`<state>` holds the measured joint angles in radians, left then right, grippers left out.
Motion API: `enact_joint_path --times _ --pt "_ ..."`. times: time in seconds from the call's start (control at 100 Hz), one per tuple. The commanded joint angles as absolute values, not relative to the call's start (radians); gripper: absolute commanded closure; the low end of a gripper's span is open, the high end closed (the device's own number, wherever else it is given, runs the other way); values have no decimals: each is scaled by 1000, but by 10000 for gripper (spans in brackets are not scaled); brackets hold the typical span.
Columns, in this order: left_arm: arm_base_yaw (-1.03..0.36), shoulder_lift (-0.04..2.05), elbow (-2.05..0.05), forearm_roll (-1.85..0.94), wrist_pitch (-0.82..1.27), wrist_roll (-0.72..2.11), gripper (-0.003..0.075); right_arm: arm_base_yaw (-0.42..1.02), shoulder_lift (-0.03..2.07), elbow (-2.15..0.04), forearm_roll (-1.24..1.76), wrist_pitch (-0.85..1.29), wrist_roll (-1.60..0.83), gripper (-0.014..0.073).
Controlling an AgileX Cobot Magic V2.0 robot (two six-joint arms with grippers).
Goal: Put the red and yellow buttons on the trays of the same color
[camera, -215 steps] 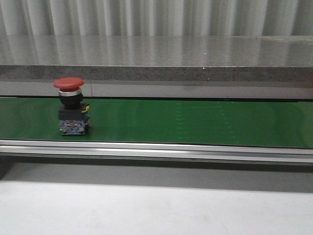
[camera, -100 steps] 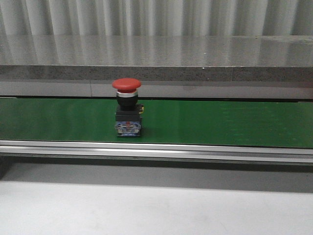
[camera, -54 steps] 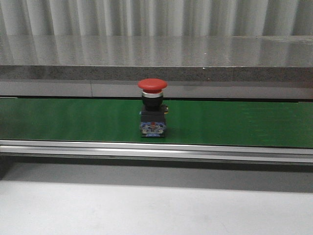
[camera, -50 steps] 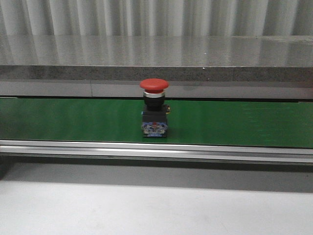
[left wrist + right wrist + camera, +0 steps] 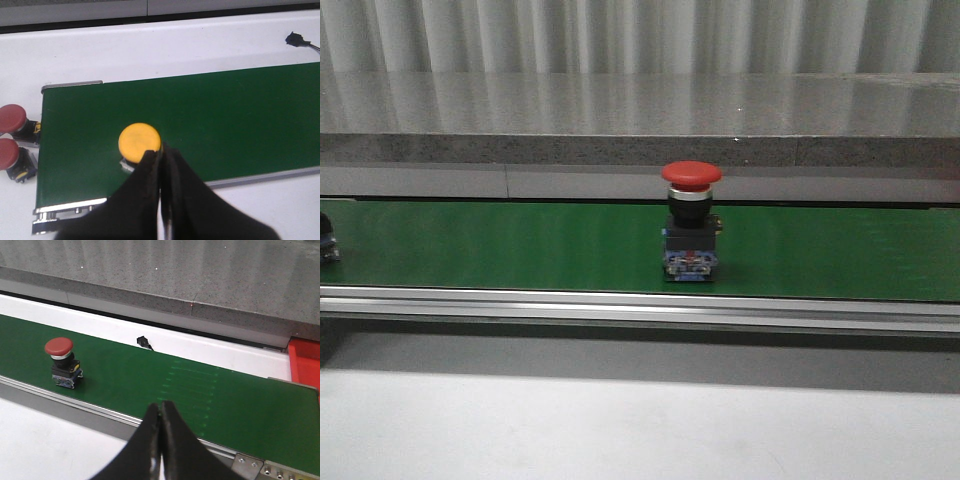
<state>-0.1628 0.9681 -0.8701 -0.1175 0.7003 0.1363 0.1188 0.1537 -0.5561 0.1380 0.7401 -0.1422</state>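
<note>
Front view is showing the red button standing upright mid-belt. Right gripper is hanging above the near rail, fingers pressed together, holding nothing; it should be spreading them and descending squarely over the cap.

Green conveyor belt running across, red button upright on it right of centre. Yellow button standing near the belt's start, two red buttons just off that end on white table.
</note>
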Motion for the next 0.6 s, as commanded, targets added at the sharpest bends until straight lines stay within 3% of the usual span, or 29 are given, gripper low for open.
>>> enact_joint_path --times 0.0,0.44,0.54,0.59 --pt "-173 862 -822 -125 609 139 741 118 168 -577 141 667 -150 652" --pt "-173 422 -539 -127 587 139 741 176 269 -608 141 703 -149 643" --pt "-173 384 -534 -127 587 139 741 208 380 -652 141 740 -149 589" --pt "-173 380 -534 -127 585 139 741 217 448 -675 141 760 -149 514"
